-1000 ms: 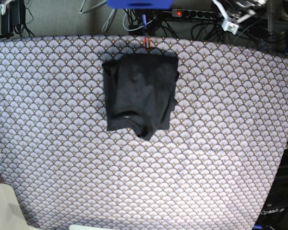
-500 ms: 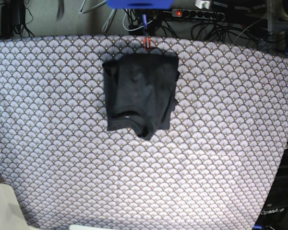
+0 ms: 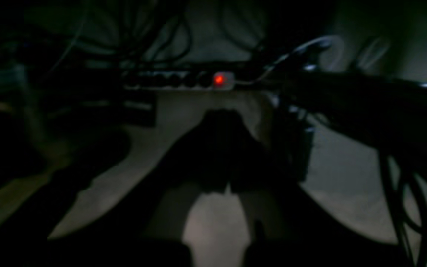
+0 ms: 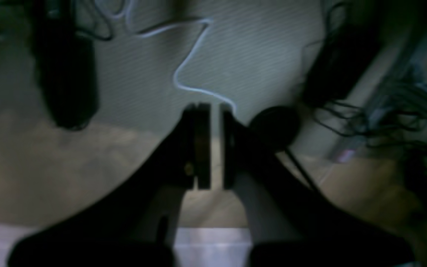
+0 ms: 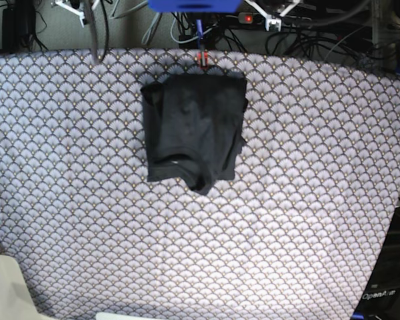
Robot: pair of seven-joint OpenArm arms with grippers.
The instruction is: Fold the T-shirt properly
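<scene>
t-shirt (image 5: 195, 133): you see it on the tablecloth (image 5: 287, 220), toward the far edge
power strip (image 5: 267, 19): behind the table

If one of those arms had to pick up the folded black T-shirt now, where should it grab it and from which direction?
Probably at the lump of cloth sticking out past the bottom edge of the T-shirt, nearest the camera in the base view. It comes from above, fingers straddling that bulge. The rest lies flat on the patterned tablecloth and offers little to pinch, while this corner stands proud with open cloth around it.
</scene>
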